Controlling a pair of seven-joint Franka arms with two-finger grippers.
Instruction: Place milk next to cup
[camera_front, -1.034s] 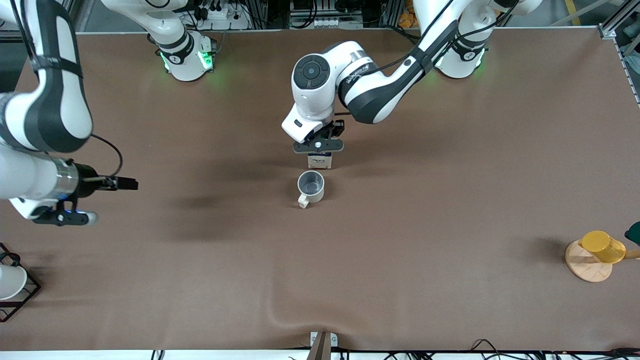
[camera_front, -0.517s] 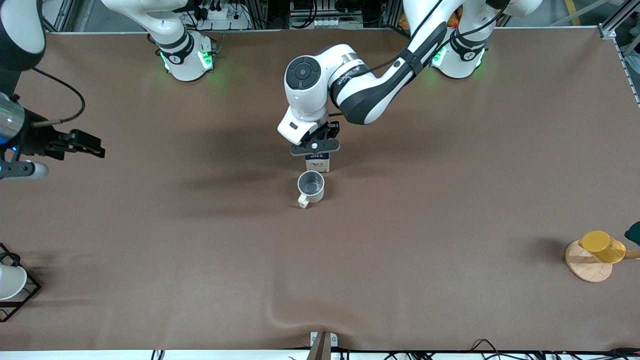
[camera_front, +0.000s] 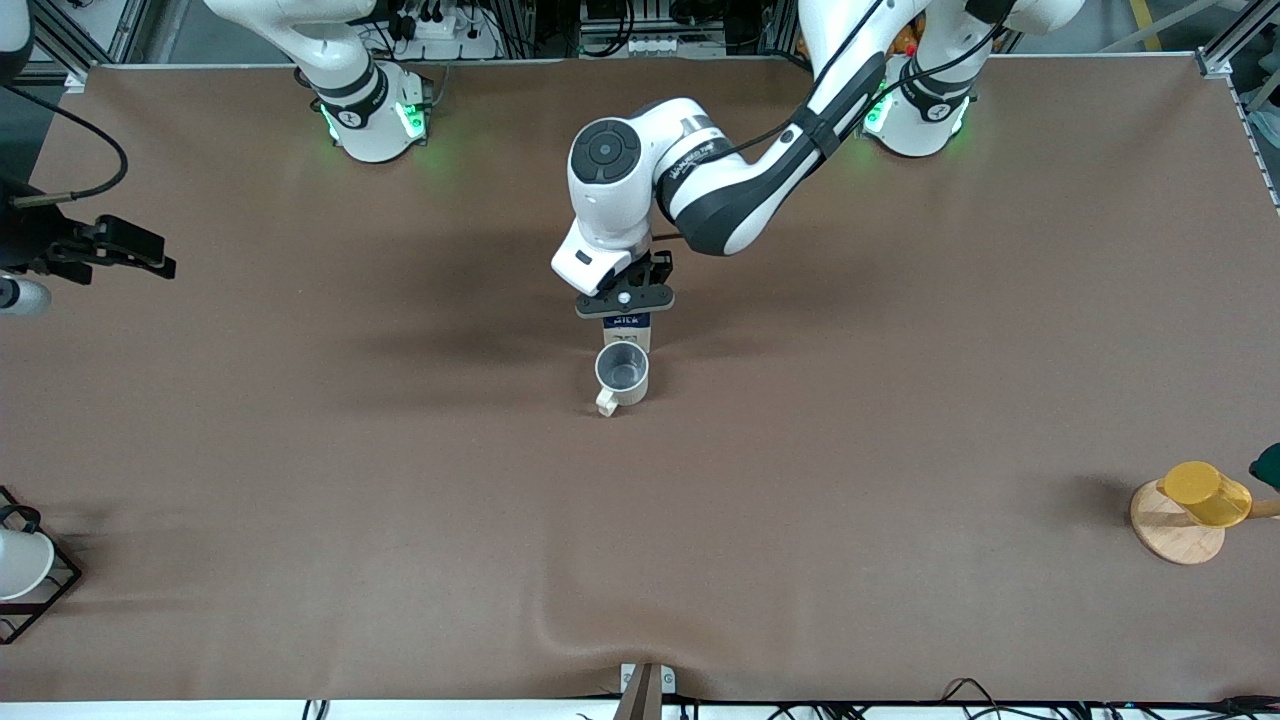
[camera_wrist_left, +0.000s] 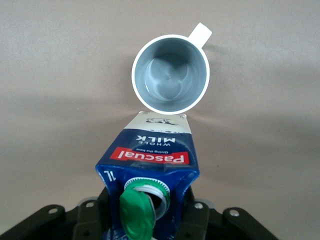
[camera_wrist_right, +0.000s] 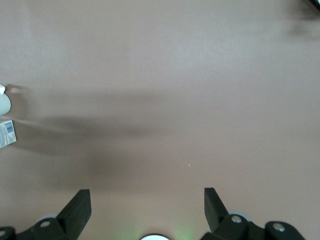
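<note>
1. Milk (camera_wrist_left: 150, 150): gable-top carton, dark blue with a red band and green round cap, standing on the table just beside the cup (camera_front: 622, 372), farther from the front camera.
2. Cup: off-white mug, smooth grey inside, small loop handle.
3. Left gripper (camera_front: 624, 297): directly over the carton; its jaws hold the carton's top.
4. Right gripper (camera_wrist_right: 147, 207): jaws spread wide, empty, rising and drawing back over the table's right-arm end.
5. Table (camera_front: 900, 400): matte brown cloth, slightly wrinkled.
</note>
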